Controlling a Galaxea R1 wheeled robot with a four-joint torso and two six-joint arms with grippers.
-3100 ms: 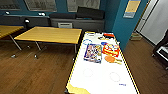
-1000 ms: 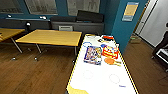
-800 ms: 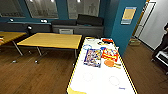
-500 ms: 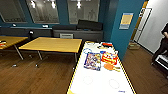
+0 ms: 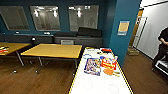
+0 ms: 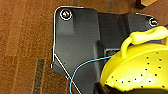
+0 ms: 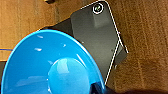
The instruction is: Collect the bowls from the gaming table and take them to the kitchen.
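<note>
White desk [image 5: 100,85] lower centre strewn with game boxes [image 5: 93,66], yellow desk [image 5: 53,50] left, person [image 5: 162,50] far right, yellow bowl [image 6: 140,72] and blue bowl [image 7: 50,65] close to the wrist cameras, pincer states cannot be told.

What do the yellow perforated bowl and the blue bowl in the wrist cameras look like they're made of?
The bright yellow perforated bowl with a loop handle looks like glossy moulded plastic: uniform colour, small punched holes, soft white glints. The round blue bowl also looks like smooth, shiny plastic, going by its even colour and pale reflections, though glazed ceramic cannot be ruled out.
</note>
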